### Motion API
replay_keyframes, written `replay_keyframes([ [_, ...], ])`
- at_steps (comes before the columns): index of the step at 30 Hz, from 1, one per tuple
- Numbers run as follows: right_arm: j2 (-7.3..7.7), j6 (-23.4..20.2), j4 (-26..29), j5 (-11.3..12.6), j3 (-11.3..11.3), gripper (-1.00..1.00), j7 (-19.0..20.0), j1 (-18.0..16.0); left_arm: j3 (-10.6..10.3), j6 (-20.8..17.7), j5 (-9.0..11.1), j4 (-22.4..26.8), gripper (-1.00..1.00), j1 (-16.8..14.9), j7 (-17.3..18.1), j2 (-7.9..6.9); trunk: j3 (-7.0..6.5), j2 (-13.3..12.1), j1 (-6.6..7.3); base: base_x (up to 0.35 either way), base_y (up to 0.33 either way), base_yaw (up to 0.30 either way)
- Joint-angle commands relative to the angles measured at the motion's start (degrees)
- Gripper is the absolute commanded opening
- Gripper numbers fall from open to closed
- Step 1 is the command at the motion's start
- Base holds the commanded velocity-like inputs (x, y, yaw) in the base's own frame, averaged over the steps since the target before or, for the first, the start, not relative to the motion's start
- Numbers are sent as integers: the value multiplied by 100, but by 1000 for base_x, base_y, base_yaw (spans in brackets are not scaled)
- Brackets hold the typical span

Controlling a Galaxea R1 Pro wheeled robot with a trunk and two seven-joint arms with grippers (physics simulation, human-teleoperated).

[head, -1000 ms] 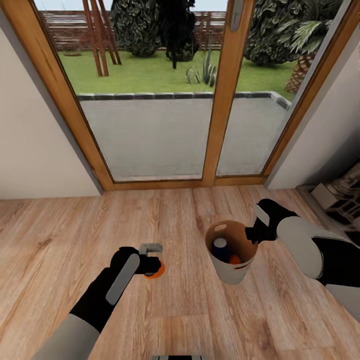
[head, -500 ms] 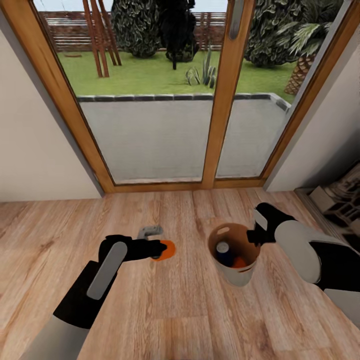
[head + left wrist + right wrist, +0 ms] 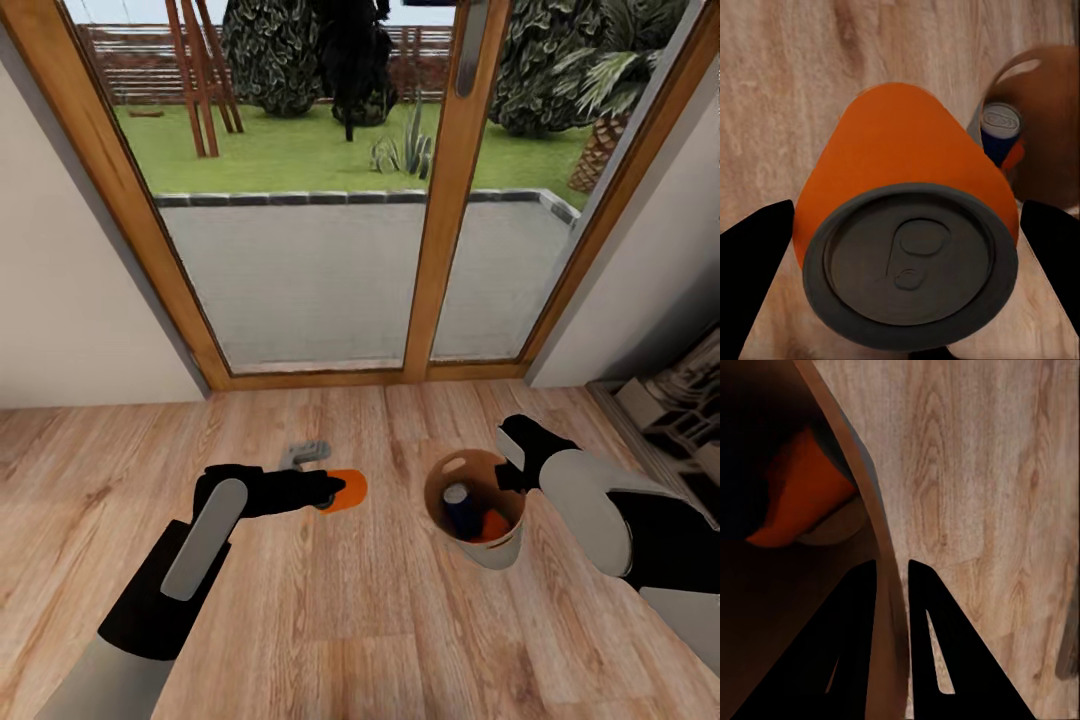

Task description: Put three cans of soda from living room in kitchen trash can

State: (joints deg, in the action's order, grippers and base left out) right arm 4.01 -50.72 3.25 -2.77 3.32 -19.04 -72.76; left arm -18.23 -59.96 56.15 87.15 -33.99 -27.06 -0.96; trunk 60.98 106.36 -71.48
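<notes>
Over the light wood floor (image 3: 330, 640), just inside the wood-framed glass doors (image 3: 440, 200), the left gripper (image 3: 322, 490) holds an orange soda can (image 3: 343, 491) lying on its side in the air, fingers clamped on the can's two sides. The left wrist view shows the can's dark lid end (image 3: 911, 266) facing the camera, with a black finger (image 3: 754, 255) at either side of it. Beyond this can, in that same view, the trash can (image 3: 1050, 82) appears with a blue can (image 3: 999, 131) standing inside it.

To the right of the held can, and apart from it, the pale grey-white bin (image 3: 490, 545) hangs from the right gripper (image 3: 512, 462), whose fingers pinch the rim on the bin's right side. The right wrist view shows the two black fingers (image 3: 847, 652) straddling the bin wall (image 3: 874, 525), one inside and one outside, closed tight on it. Within the tan-brown interior rest the blue can (image 3: 460, 508) and a second orange can (image 3: 494, 524), seen again as an orange shape (image 3: 799, 491) near the bottom of the bin. Outside the glass lie a paved terrace (image 3: 310, 270) and a lawn (image 3: 300, 150).
</notes>
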Motion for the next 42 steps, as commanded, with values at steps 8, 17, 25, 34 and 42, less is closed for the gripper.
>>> replay_keyframes([
  [8,-162,198,-10,105,75,-100,-280,95,-19,-4,259,128,-100,2,12,-1,-144,-322,177,0,0,0],
  [17,-236,219,-17,99,72,-100,-309,143,-38,-4,561,280,-100,-2,16,36,-306,-683,374,0,0,0],
  [25,-431,220,-17,85,73,-100,-310,156,-40,-4,583,289,-100,-34,32,224,-450,-1004,550,0,0,0],
  [34,-639,220,-25,69,73,-100,-316,164,-34,-4,582,285,-100,-29,33,338,-468,-1044,572,0,0,0],
  [42,-830,220,-3,59,65,-100,-346,274,-59,-4,577,252,-100,-29,24,493,-468,-1044,572,0,0,0],
])
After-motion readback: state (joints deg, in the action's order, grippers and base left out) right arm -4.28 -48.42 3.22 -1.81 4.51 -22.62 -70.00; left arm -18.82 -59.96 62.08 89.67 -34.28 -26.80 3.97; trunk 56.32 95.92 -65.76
